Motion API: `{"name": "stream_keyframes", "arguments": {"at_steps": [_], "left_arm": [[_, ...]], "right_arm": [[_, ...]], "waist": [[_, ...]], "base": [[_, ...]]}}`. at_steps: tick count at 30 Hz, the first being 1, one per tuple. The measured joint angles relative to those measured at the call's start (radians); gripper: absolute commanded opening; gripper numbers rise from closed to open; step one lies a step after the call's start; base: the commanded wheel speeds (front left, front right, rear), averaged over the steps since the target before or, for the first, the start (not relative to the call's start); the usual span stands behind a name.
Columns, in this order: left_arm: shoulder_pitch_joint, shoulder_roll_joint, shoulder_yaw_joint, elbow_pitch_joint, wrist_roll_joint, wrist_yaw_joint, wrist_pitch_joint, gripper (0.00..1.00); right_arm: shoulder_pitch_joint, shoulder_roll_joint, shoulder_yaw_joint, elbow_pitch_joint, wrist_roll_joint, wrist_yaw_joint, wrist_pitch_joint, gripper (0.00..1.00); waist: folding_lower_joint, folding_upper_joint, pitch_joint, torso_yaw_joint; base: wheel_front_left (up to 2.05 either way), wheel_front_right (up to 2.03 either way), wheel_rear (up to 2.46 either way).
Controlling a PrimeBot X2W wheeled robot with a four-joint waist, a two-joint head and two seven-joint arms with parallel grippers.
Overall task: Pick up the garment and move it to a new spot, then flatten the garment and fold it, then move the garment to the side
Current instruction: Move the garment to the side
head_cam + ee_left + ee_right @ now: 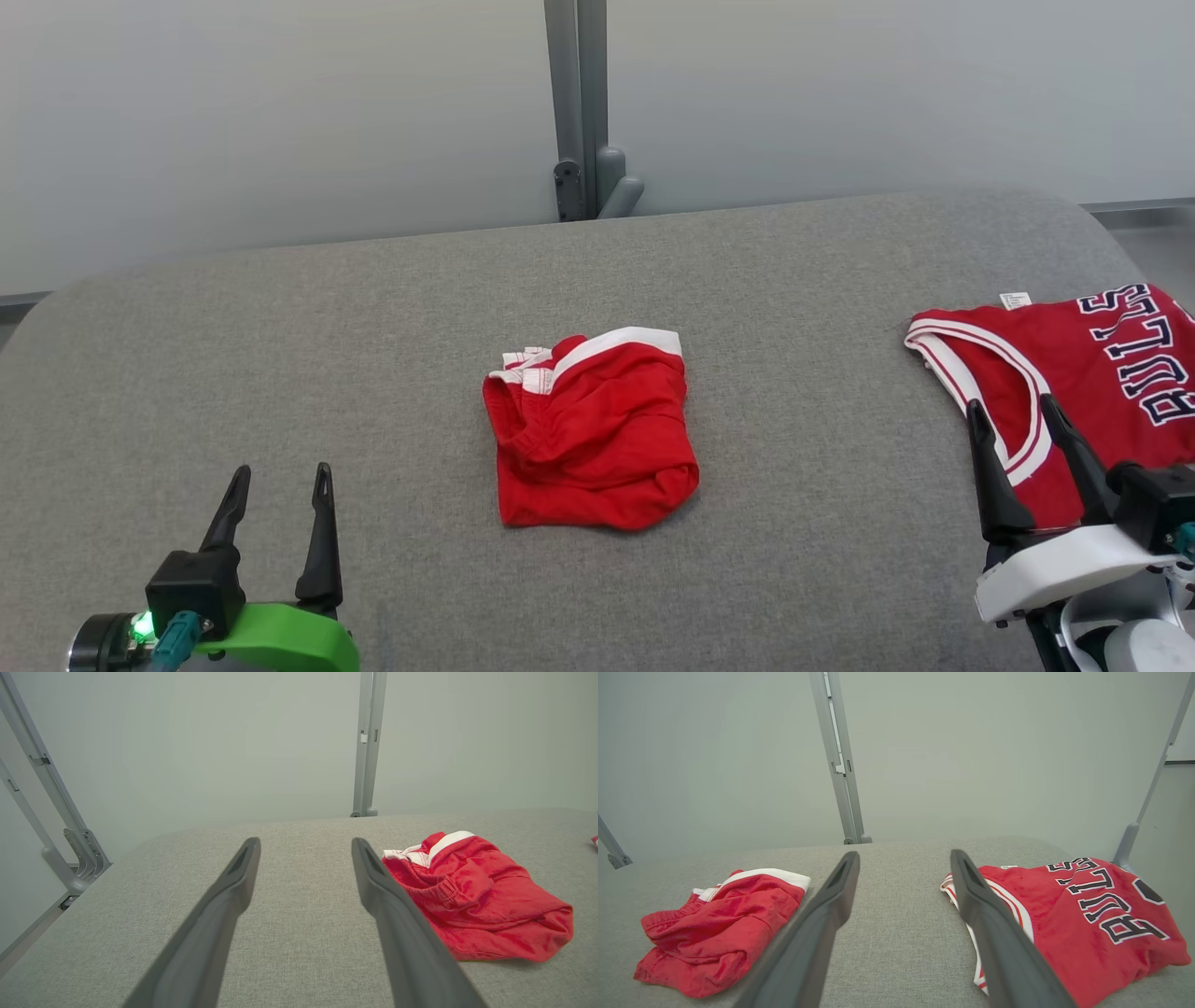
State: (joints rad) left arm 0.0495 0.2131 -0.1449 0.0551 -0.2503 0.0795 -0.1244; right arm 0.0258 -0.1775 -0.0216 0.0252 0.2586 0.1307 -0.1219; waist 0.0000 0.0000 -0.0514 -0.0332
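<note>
A crumpled pair of red fabric shorts with a white waistband (593,434) lies mid-way across the grey cloth-covered table (280,327), well apart from both grippers. The left gripper (283,471) hovers at the near left, fingers spread and empty. The right gripper (1011,404), also spread and empty, is by a red jersey with dark lettering (1074,373).

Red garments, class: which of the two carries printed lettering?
The jersey on the right, near the right end effector, printed BULLS in dark letters. The crumpled shorts in the middle show only white trim.
</note>
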Motion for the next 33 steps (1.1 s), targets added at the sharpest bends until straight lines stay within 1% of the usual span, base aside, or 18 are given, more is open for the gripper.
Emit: {"name": "stream_keyframes", "arguments": {"at_steps": [4, 8, 13, 16, 20, 26, 30, 33], "left_arm": [[-0.005, 0.0, -0.003, -0.002, -0.001, 0.0, -0.001, 1.0], [-0.033, 0.0, -0.009, -0.001, -0.004, 0.0, -0.009, 1.0], [-0.08, -0.011, -0.025, -0.005, -0.004, -0.002, -0.018, 1.0], [-0.108, -0.017, -0.034, -0.002, -0.004, -0.005, -0.027, 1.0], [-0.145, -0.034, -0.045, 0.011, -0.004, -0.009, -0.049, 1.0], [-0.181, -0.053, -0.058, 0.04, -0.005, -0.01, -0.077, 1.0], [-0.196, -0.064, -0.066, 0.059, -0.009, -0.015, -0.09, 1.0], [-0.205, -0.067, -0.069, 0.073, -0.01, -0.015, -0.099, 1.0]], "right_arm": [[0.0, 0.003, -0.01, -0.003, -0.007, 0.0, 0.0, 1.0], [0.002, 0.003, -0.029, -0.004, -0.007, 0.0, 0.0, 1.0], [0.001, 0.002, -0.053, 0.003, -0.006, 0.0, 0.0, 1.0], [-0.028, 0.001, -0.055, 0.032, -0.004, 0.0, -0.003, 1.0], [-0.081, -0.002, -0.034, 0.104, 0.014, 0.0, -0.021, 1.0], [-0.155, -0.007, 0.018, 0.269, 0.047, 0.0, -0.053, 1.0], [-0.193, -0.005, 0.066, 0.374, 0.079, 0.0, -0.065, 1.0], [-0.226, 0.002, 0.115, 0.429, 0.122, 0.0, -0.073, 1.0]], "waist": [[0.0, 0.0, 0.004, 0.007], [0.0, 0.0, 0.013, 0.03], [0.0, 0.0, 0.03, 0.083], [0.0, 0.0, 0.046, 0.122], [0.0, 0.0, 0.075, 0.181], [0.0, 0.0, 0.123, 0.272], [0.0, 0.0, 0.153, 0.327], [0.0001, 0.0, 0.175, 0.358]], "base": [[0.0, 0.0, 0.0], [0.0, 0.0, 0.0], [0.0, 0.0, 0.0], [0.0, 0.0, 0.0], [0.0, 0.0, 0.0], [0.0, 0.0, 0.0], [0.0, 0.0, 0.0], [0.0, 0.0, 0.0]]}}
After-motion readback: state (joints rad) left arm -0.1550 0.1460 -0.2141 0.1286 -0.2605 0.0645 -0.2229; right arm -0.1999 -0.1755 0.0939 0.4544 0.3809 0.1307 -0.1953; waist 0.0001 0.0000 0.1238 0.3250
